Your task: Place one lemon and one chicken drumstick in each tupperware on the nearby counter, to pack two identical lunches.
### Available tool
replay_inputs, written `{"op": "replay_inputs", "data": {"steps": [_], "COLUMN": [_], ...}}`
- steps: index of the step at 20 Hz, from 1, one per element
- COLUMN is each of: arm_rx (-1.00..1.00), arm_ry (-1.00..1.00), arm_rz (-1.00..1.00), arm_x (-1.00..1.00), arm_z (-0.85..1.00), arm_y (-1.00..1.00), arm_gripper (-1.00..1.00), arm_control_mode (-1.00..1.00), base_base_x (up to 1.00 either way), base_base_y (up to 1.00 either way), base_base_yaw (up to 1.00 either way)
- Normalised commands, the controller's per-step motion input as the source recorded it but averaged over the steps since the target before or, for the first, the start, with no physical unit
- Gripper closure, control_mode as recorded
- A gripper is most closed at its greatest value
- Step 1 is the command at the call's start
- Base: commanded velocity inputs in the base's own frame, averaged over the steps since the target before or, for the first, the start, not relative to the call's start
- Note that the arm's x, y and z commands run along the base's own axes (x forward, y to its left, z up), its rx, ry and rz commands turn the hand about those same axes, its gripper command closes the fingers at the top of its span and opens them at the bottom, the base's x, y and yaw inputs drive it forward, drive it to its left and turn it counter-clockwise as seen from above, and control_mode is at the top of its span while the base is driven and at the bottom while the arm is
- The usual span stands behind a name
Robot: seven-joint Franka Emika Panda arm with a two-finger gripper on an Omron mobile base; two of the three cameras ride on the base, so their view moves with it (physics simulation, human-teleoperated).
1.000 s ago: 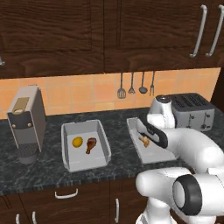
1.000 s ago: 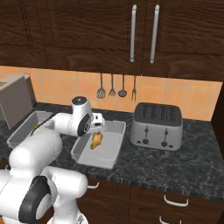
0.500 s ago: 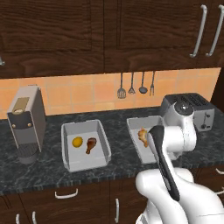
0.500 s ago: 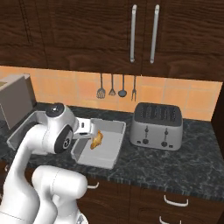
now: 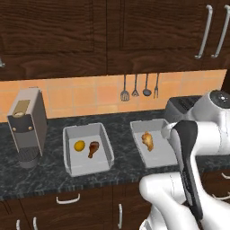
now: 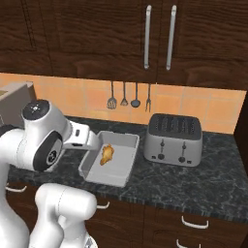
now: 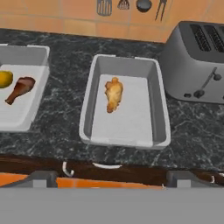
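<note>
Kitchen counter [image 7: 65,127], end effector [image 7: 111,177] open above

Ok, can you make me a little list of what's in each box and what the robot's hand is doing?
left box: one lemon and one brown drumstick
right box: one golden drumstick, no lemon
toaster: on the counter, right of the right box
tool: open, holding nothing, looking down on the right box
lunches packed: left one done, right one missing its lemon
</note>
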Motion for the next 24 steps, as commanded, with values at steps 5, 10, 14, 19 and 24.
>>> {"op": "replay_inputs", "data": {"steps": [5, 10, 14, 19, 24], "arm_rx": [0.00, 0.00, 0.00, 0.00, 0.00], "arm_ry": [-0.22, -0.25, -0.44, 0.00, 0.00], "arm_rz": [0.00, 0.00, 0.00, 0.00, 0.00], "arm_x": [-0.98, -0.69, -0.98, 0.00, 0.00], "arm_z": [0.68, 0.43, 0.29, 0.00, 0.00], "arm_y": [0.00, 0.01, -0.03, 0.00, 0.00], "arm_gripper": [-1.00, -1.00, -1.00, -1.00, -1.00], "arm_control_mode": [-1.00, -1.00, -1.00, 1.00, 1.00], "base_base_x": [0.00, 0.00, 0.00, -0.98, -0.49], "base_base_y": [0.00, 0.00, 0.00, -0.20, -0.29], "base_base_yaw": [0.00, 0.00, 0.00, -0.01, -0.08]}}
